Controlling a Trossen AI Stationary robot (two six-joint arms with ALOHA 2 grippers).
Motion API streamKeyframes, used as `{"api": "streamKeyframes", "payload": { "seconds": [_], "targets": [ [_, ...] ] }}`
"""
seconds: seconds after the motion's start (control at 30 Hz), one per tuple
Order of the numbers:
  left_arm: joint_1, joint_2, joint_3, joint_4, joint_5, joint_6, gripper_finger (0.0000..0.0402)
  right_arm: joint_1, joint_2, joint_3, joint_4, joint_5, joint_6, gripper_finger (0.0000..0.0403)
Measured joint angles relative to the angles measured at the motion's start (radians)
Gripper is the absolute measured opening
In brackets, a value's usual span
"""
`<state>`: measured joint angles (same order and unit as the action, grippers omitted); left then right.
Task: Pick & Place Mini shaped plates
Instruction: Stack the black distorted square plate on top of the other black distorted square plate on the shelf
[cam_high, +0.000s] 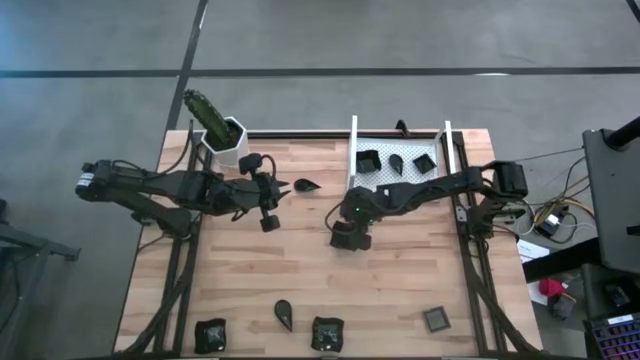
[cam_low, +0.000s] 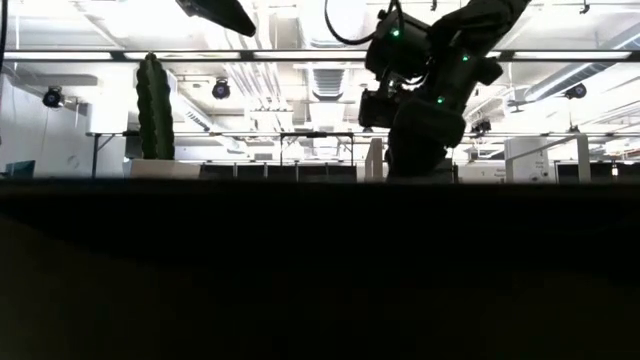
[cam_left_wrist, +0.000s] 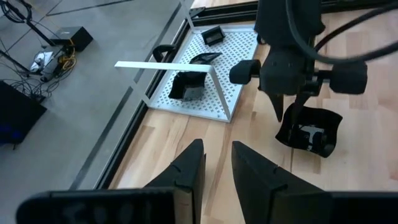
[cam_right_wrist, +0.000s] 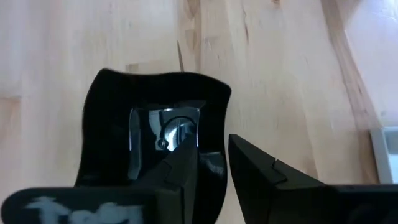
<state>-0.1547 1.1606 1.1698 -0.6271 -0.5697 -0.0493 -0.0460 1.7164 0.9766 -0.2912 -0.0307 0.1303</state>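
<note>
The right gripper (cam_high: 350, 236) is seen low over mid-table, just left of the white tray (cam_high: 372, 180). Its jaws straddle the rim of a square mini plate (cam_right_wrist: 155, 137): 1 finger inside the dish, 1 outside, a narrow gap between them. The rim is not yet pinched. A firm bite on the wall is judged necessary before lifting; the glossy rim may slip or tip.

The right arm is stretched leftward from its base, wrist angled down.

3 plates (cam_high: 395, 162) already sit in the tray, 4 others (cam_high: 327, 331) along the near edge, 1 teardrop (cam_high: 305, 186) beside the left gripper (cam_high: 271, 206), which is parked, open and empty.
</note>
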Motion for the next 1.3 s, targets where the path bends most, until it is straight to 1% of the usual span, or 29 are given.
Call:
{"api": "streamKeyframes", "payload": {
  "seconds": [0.37, 0.43, 0.53, 0.7, 0.87, 1.03, 1.13, 1.3],
  "targets": [
    [0.000, 0.000, 0.000, -0.001, 0.000, 0.004, 0.0078, 0.000, 0.049, -0.001, -0.026, -0.001, 0.024, 0.0076],
    [0.000, 0.000, 0.000, -0.001, 0.000, 0.007, 0.0078, 0.000, 0.048, -0.002, -0.032, -0.009, 0.032, 0.0061],
    [0.000, 0.000, 0.000, -0.001, 0.000, 0.011, 0.0078, 0.000, 0.044, -0.002, -0.032, -0.034, 0.043, 0.0020],
    [0.000, 0.000, 0.000, -0.001, 0.000, 0.025, 0.0078, 0.000, 0.007, -0.002, -0.052, -0.041, 0.058, 0.0009],
    [0.000, 0.000, 0.000, -0.001, 0.000, 0.030, 0.0078, 0.000, -0.076, 0.015, -0.121, -0.038, 0.109, 0.0008],
    [0.000, 0.000, 0.000, -0.001, 0.000, 0.033, 0.0078, 0.000, -0.204, 0.033, -0.247, -0.010, 0.201, 0.0008],
    [0.000, 0.000, 0.000, -0.001, 0.000, 0.035, 0.0078, 0.000, -0.295, 0.033, -0.326, 0.047, 0.275, 0.0008],
    [0.000, 0.000, 0.000, -0.001, 0.000, 0.039, 0.0078, -0.003, -0.448, 0.033, -0.440, 0.196, 0.428, 0.0008]
  ]
}}
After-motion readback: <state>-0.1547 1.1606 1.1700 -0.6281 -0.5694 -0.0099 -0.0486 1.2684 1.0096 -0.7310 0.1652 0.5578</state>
